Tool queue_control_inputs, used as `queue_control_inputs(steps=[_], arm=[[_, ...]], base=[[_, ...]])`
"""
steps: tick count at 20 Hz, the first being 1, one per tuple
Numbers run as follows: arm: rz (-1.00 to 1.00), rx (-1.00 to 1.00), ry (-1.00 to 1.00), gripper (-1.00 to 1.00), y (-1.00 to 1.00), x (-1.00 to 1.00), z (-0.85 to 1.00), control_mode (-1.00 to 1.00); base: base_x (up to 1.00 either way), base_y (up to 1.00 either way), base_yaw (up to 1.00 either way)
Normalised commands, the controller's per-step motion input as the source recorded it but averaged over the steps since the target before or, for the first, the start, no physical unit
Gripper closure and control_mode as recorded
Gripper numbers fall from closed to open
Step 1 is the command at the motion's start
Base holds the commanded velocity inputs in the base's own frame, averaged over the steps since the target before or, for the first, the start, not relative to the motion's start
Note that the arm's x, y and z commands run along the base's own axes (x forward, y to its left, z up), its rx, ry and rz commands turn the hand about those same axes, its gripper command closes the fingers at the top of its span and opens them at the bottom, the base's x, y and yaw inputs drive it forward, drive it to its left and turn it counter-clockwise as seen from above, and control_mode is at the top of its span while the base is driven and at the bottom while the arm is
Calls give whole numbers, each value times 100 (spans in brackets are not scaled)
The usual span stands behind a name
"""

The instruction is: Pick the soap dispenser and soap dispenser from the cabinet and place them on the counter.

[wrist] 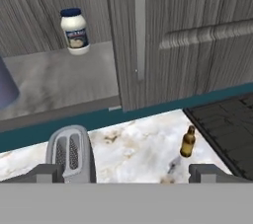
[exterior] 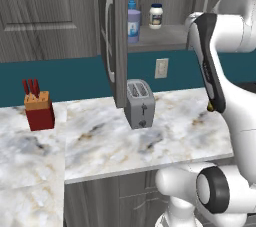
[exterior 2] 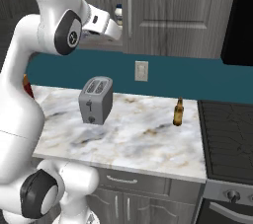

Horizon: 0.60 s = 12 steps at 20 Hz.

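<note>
From the hand camera I see my gripper with its two dark fingertips set far apart at the bottom of the view, jaws spread wide and nothing between them. It hangs in the air in front of the open cabinet, above the counter. Below the left fingertip stands the grey two-slot toaster on the marbled top. Between the fingertips and a little toward the right one, a small brown bottle stands upright on the counter, near the dark stovetop.

Looking further out, the cabinet's grey shelf carries a white jar with a dark blue lid toward its back, upright. At the far left edge of the hand view a lavender shape cuts into the picture; that is a soap dispenser, cropped so I cannot see its pump.

In the left base view the soap dispenser stands upright on the shelf, just behind the edge of the open cabinet door, with the white jar to its right, apart from it. I can make out only one dispenser clearly; whether a second stands behind it I cannot tell. The toaster sits on the counter under the door's edge, a white wall outlet on the teal backsplash behind it, and a red knife block well off to the left.
</note>
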Motion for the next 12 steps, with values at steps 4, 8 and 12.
queue_control_inputs(steps=[4,8,12], arm=[[7,2,-3,-100,-18,43,4,-100],[5,1,-3,-100,-18,44,-11,-100],[3,0,-3,-100,-19,36,-17,-100]], base=[[0,0,0],[0,0,0],[0,0,0]])
